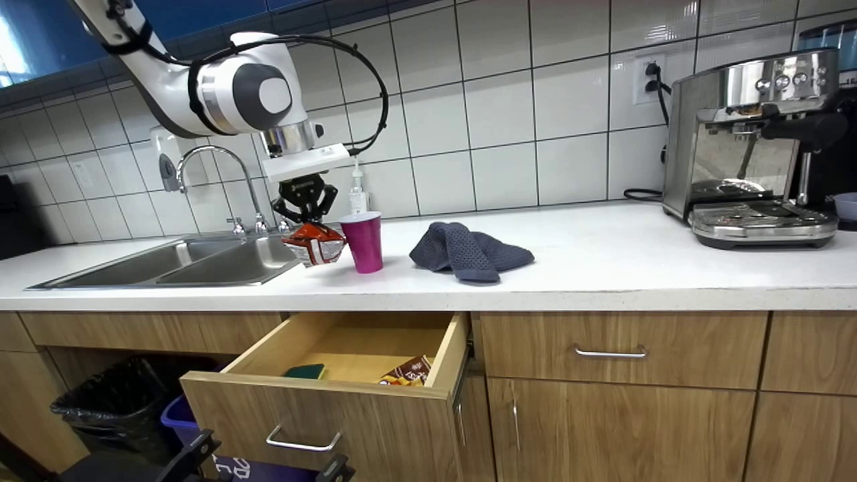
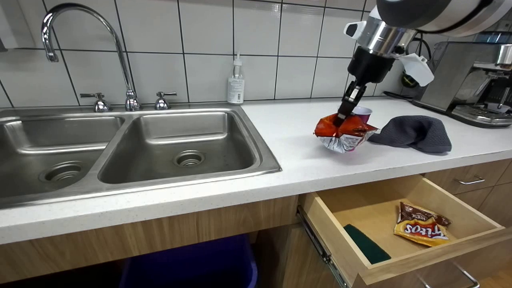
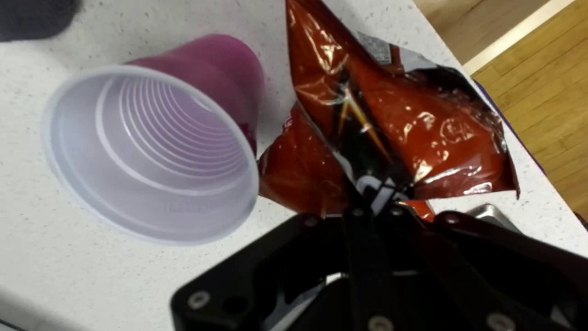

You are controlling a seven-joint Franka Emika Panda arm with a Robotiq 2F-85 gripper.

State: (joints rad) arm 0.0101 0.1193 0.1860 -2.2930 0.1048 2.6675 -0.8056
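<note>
Table (image 1: 602, 248): sink (image 2: 110, 150) set in at left. Drawer (image 1: 335, 412) pulled out, near side. Towel (image 1: 469, 251) on table, right. End effector (image 2: 339, 120) narrow, pinching the top of the red bag (image 1: 315, 246) over the table; bag-to-table contact unclear. Cup (image 1: 365, 244) stands just right of bag. Step in hand, judged: bag gripped. Next move calls for firm pinch, path clear of cup.

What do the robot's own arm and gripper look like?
The rounded, glossy white robot arm has a dark grey joint cover around a white disc, black straps and looping black cables. Below its shiny silver metal collar sits a flat white casing, then the black, hinged-link gripper with round silver screws.
</note>
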